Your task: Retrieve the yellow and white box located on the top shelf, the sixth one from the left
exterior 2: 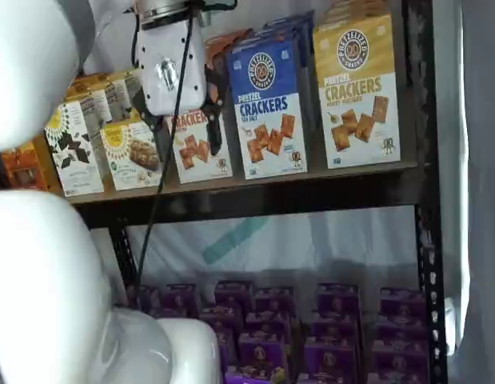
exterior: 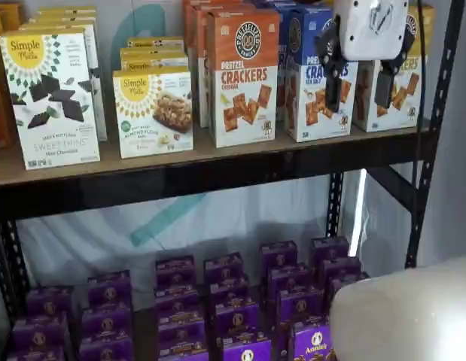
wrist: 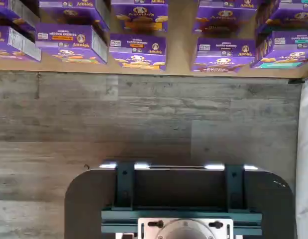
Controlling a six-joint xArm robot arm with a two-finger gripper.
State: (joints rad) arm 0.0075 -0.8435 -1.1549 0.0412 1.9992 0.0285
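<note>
The yellow and white box stands upright at the right end of the top shelf, next to a blue-topped crackers carton. In a shelf view the yellow and white box is partly hidden behind my gripper. The gripper hangs in front of the shelf, apart from the cartons. Its two black fingers point down with a plain gap between them and nothing in it. From the other side my gripper lines up with the orange-topped carton. The wrist view shows neither box nor fingers.
Left of the crackers cartons stand Simple Mills boxes. Several purple boxes fill the lower level and show in the wrist view beyond grey floor and a dark mount. Black uprights frame the shelf. My white arm fills the foreground.
</note>
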